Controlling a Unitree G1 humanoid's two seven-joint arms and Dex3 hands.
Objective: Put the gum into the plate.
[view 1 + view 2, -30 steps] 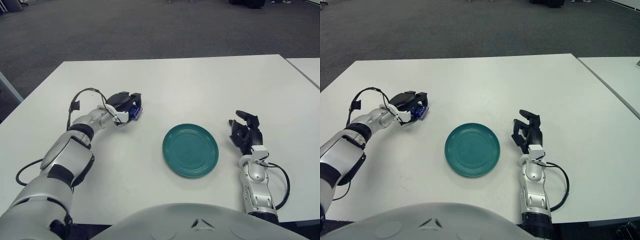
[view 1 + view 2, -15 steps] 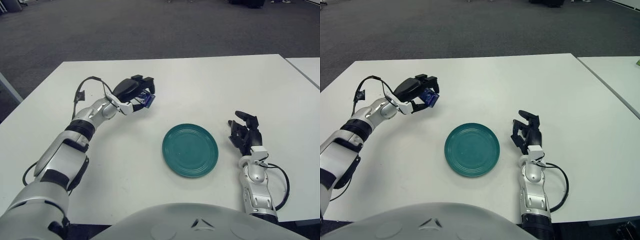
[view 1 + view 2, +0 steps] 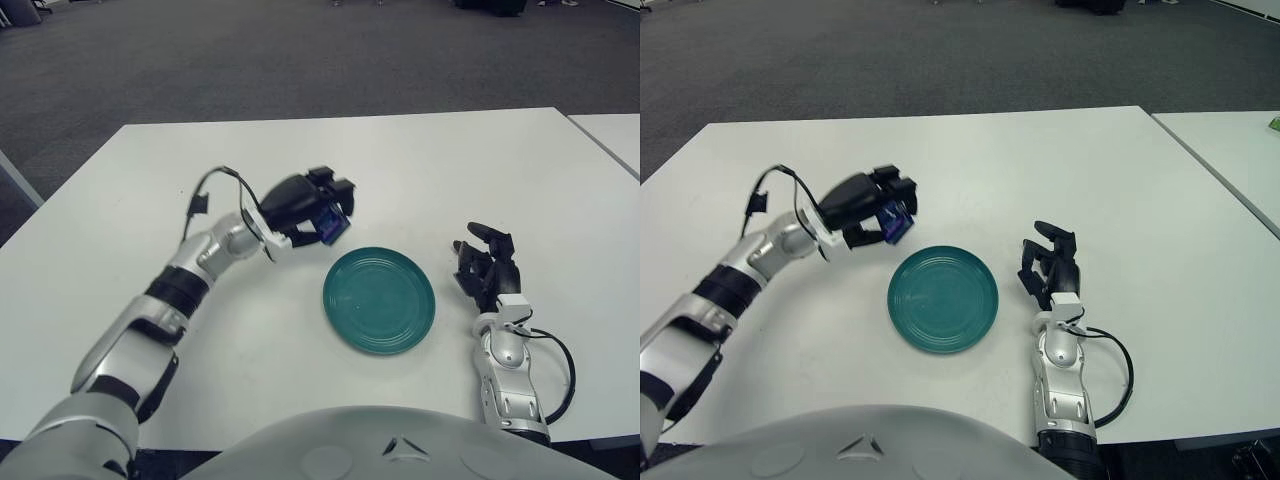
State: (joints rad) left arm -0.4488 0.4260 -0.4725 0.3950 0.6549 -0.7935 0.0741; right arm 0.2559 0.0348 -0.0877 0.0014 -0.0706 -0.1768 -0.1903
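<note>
The left robot hand (image 3: 305, 205), black-fingered on a silver arm, curls its fingers around the small blue gum (image 3: 332, 224) pack, held in the air just left of the round, ridged teal plate (image 3: 379, 299). The right robot hand (image 3: 486, 270) shows right of the plate, fingers loosely spread and holding nothing. The bench (image 3: 420, 160) is smooth white, with dark grey carpet (image 3: 300, 60) beyond it.

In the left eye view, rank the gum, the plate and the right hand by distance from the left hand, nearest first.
1. Gum: held in the left hand.
2. Plate: just right of it, lower down.
3. Right hand: beyond the plate, far right.
</note>
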